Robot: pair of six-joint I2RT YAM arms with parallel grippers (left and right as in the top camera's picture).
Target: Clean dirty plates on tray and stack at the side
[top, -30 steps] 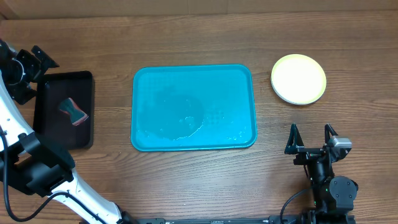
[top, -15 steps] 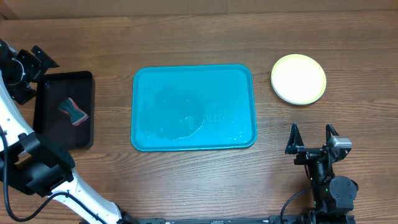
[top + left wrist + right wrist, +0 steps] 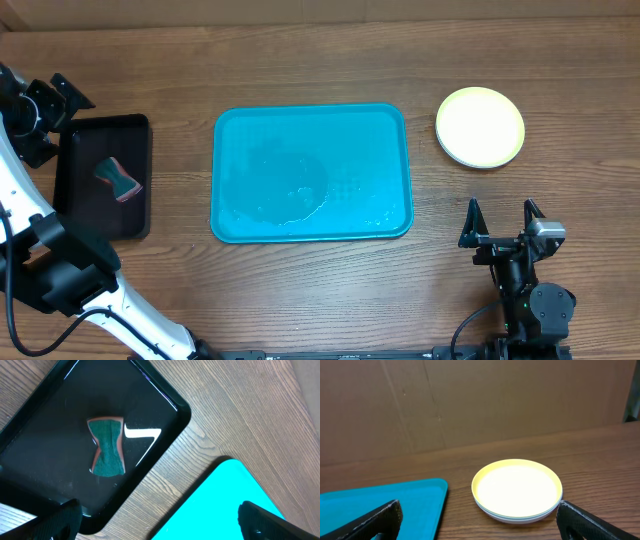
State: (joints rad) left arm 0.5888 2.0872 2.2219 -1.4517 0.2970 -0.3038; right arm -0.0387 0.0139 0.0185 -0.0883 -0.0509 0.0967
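The turquoise tray (image 3: 311, 172) lies mid-table with no plates on it, only wet streaks; its corner shows in the left wrist view (image 3: 225, 505) and its edge in the right wrist view (image 3: 380, 505). The plates (image 3: 480, 127) sit stacked to the tray's right, yellow-green on top, with white and light blue rims under it in the right wrist view (image 3: 517, 491). My left gripper (image 3: 157, 522) is open and empty, near the far end of the black tray. My right gripper (image 3: 500, 222) is open and empty near the front edge, facing the stack.
A smaller black tray (image 3: 103, 177) at the far left holds a green and pink sponge (image 3: 118, 178), also seen in the left wrist view (image 3: 107, 446). A cardboard wall (image 3: 470, 400) stands behind the table.
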